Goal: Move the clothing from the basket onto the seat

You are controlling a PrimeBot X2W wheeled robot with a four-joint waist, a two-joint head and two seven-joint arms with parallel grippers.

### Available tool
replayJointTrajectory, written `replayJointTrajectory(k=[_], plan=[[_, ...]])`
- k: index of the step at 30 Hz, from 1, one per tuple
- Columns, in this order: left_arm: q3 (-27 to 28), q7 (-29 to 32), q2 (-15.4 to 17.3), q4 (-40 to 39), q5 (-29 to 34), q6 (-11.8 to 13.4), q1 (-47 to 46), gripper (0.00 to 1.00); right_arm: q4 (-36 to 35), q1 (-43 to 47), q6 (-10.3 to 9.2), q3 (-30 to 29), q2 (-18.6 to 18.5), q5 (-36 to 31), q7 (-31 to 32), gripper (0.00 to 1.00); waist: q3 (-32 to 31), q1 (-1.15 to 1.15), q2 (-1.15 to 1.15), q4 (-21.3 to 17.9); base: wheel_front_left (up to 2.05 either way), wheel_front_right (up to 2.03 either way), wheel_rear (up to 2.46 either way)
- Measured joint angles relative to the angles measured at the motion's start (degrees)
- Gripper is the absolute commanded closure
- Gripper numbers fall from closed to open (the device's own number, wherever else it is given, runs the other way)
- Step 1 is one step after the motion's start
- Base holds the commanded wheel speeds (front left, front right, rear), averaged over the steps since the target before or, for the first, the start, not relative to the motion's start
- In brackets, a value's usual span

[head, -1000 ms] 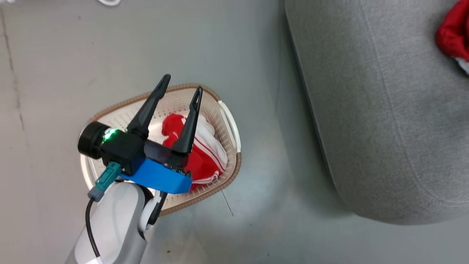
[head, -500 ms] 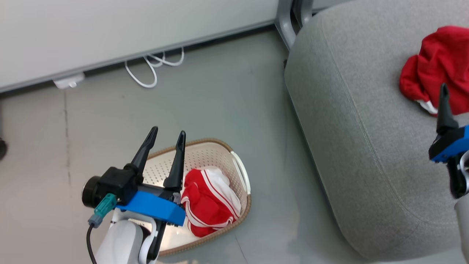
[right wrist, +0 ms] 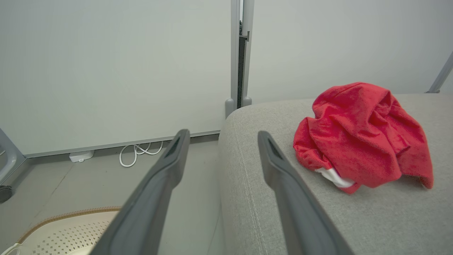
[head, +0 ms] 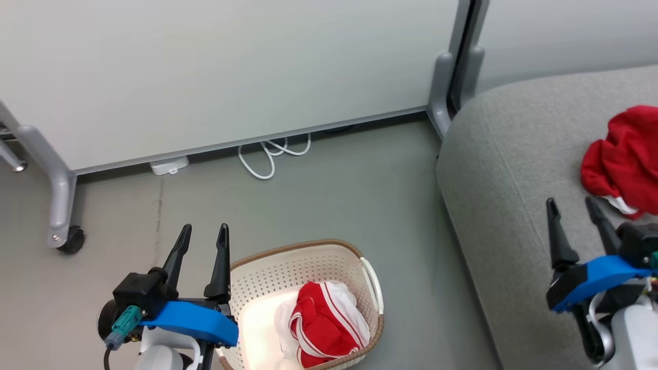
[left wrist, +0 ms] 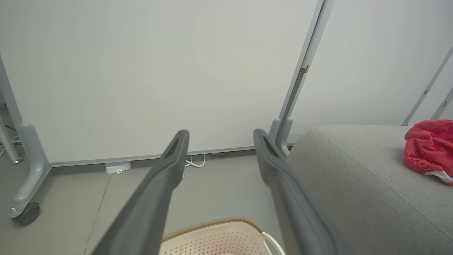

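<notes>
Red-and-white striped soft garment (head: 324,329) lies crumpled in the oval cream perforated basket (head: 288,270), just right of the empty, wide-open left gripper (head: 204,228), the nearer one; the open right gripper (head: 571,203) hovers over the grey upholstered seat (head: 504,216).

- Lab or office space, as far as I can see.
- White partition panels (head: 231,77) on grey legs, one with a caster (head: 71,240), ahead of me.
- Bare grey floor (head: 349,205), loose white cable (head: 272,153), grey sofa seat (head: 504,169).
</notes>
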Motion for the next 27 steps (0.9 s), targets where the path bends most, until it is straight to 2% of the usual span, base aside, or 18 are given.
replayJointTrajectory(k=[11, 27], plan=[[2.81, 0.00, -0.01, 2.99, 0.01, 0.00, 0.97, 0.00, -10.35, 9.66, 0.00, 2.92, 5.39, -0.14, 3.85, 0.00, -2.54, 0.01, 0.00, 4.79, 0.00, 0.00, 0.00], [4.66, 0.00, -0.22, 4.71, 0.10, 0.00, 1.81, 0.00, -13.65, 12.69, 0.00, 5.60, 6.64, -0.02, 5.56, 0.00, -3.92, 0.02, 0.00, 7.55, 0.00, 0.00, 0.00]])
